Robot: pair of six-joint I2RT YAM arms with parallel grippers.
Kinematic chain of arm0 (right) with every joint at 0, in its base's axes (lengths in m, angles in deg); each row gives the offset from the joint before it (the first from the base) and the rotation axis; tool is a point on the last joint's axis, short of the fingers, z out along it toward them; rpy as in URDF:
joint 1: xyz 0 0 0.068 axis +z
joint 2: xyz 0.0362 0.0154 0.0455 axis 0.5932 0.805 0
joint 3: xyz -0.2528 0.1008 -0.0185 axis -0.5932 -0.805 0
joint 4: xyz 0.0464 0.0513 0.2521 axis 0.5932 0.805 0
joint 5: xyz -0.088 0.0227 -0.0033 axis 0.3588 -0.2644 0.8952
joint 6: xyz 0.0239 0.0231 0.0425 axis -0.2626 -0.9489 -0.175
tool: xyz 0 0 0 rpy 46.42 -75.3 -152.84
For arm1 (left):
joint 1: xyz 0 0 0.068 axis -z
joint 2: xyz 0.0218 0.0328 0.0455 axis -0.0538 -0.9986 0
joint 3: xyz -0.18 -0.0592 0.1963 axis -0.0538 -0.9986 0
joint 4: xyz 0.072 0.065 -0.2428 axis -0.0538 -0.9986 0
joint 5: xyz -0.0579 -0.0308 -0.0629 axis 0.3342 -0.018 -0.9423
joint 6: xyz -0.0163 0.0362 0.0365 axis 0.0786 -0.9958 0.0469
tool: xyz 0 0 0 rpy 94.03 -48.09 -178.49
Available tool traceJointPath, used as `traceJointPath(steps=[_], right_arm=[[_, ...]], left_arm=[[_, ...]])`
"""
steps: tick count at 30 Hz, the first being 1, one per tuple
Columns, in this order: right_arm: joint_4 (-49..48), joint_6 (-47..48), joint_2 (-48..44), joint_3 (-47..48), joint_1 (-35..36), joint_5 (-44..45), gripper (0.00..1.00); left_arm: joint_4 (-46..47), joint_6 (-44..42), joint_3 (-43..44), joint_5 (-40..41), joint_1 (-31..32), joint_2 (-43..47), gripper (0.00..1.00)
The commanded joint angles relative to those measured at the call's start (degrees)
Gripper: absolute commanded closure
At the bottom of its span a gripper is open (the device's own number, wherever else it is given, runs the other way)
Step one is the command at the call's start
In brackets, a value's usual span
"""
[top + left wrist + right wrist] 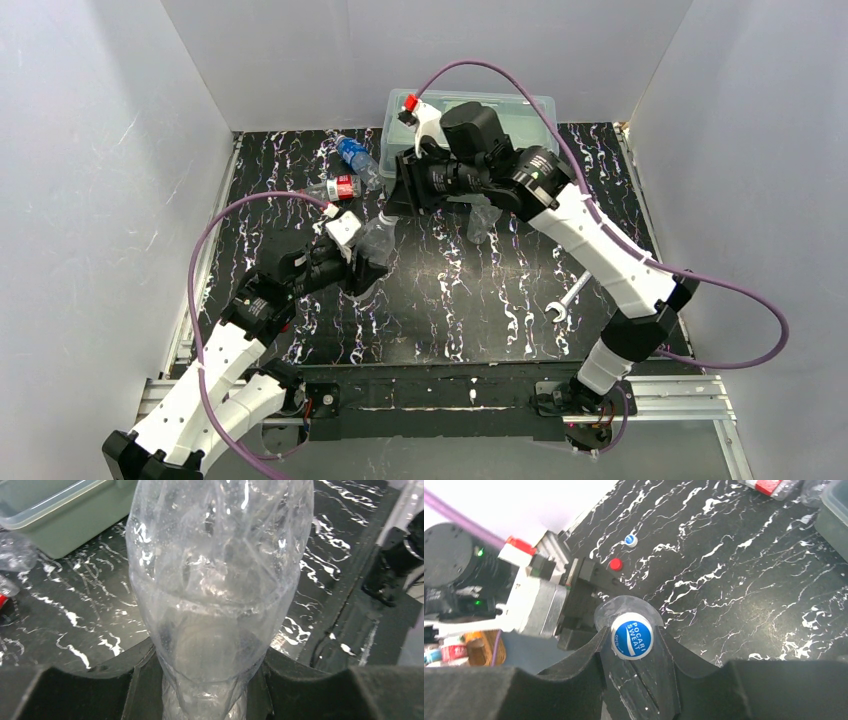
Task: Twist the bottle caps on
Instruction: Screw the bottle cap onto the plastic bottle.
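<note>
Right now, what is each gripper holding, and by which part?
Left gripper clamps the plain clear bottle across its body. Right gripper pinches the blue-and-white cap by its sides.

Crinkled glossy clear plastic bottle (215, 580), smooth blue-white plastic cap (631, 638), smooth black marbled tabletop (744, 580)

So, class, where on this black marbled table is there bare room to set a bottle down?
Bare: the near middle of the black table, between the left arm and the silver wrench. Crowded: far left, where the blue-labelled bottle and red-labelled bottle lie beside the translucent box, and the centre, where both arms meet at the clear bottle.
</note>
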Motion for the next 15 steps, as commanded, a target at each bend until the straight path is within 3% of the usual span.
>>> traceJointPath(steps=[1, 4, 8, 10, 13, 15], right_arm=[[8.3, -7.3, 3.5, 3.1, 3.1, 8.4, 0.98], [6.4, -9.3, 4.0, 3.2, 3.8, 11.1, 0.96], [3.2, -10.8, 2.3, 3.3, 4.0, 13.1, 0.83], [2.5, -10.3, 0.8, 4.3, 4.0, 14.4, 0.66], [0.9, -8.2, -2.7, 4.6, 4.0, 17.5, 0.29], [-0.9, -5.8, -6.0, 3.4, 3.9, 18.2, 0.13]], left_arm=[[5.9, -2.8, 3.6, 8.4, 0.2, 1.6, 1.00], [6.2, -3.1, 3.1, 9.3, 0.3, 1.7, 1.00], [5.3, -3.3, 1.9, 9.4, 0.3, 2.1, 1.00], [4.1, -3.1, 1.3, 9.1, 0.3, 2.6, 1.00], [2.3, -2.2, -0.3, 7.0, 0.3, 3.5, 1.00], [1.3, -1.4, -1.2, 4.3, 0.3, 3.9, 1.00]])
